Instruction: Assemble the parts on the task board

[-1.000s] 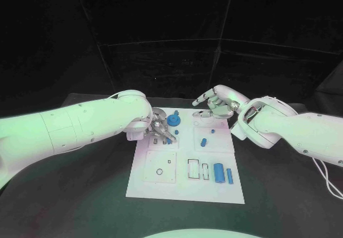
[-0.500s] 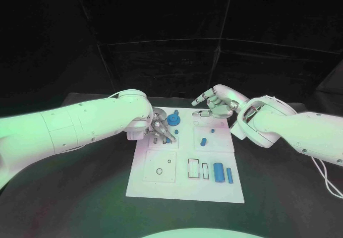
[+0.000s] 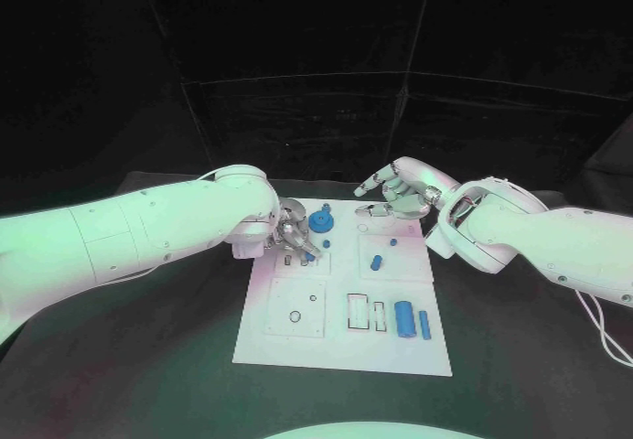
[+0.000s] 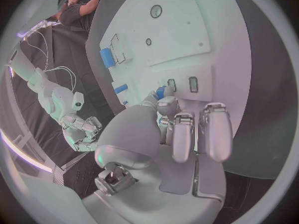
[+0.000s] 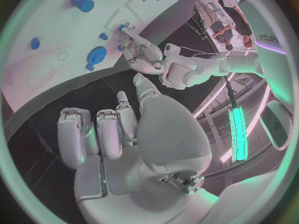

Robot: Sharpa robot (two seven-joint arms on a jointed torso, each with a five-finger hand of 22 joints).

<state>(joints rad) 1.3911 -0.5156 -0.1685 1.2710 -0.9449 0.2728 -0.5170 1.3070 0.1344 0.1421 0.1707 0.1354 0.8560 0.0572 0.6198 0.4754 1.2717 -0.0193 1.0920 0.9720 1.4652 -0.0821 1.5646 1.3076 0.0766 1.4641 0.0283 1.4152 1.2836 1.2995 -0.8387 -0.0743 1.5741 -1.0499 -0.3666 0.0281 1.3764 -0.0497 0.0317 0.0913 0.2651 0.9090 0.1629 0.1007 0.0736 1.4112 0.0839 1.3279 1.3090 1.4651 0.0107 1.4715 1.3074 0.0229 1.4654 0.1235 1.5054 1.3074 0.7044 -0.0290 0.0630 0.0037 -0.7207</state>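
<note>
The white task board [image 3: 346,340] lies in the middle of the black table. My left hand [image 3: 293,240] rests over its upper-left corner, beside the blue gear [image 3: 321,220]. Its thumb and a fingertip pinch a small blue part [image 4: 161,92] just above two small slots [image 4: 193,83]. My right hand [image 3: 396,194] hovers over the board's far edge with loosely bent, parted fingers and nothing in them. A blue oblong part [image 3: 376,262] and two small blue pegs [image 3: 391,242] lie mid-board. A blue cylinder [image 3: 403,319] and a thinner blue rod [image 3: 423,322] lie at the lower right.
Empty rectangular cut-outs [image 3: 358,310] and a small ring hole [image 3: 295,316] mark the board's lower half. From the right wrist I see the gear [image 5: 96,54] and my left hand [image 5: 140,50]. Black tabletop surrounds the board.
My left hand has barely moved, fingers still around the small blue part. The right hand has stayed put.
</note>
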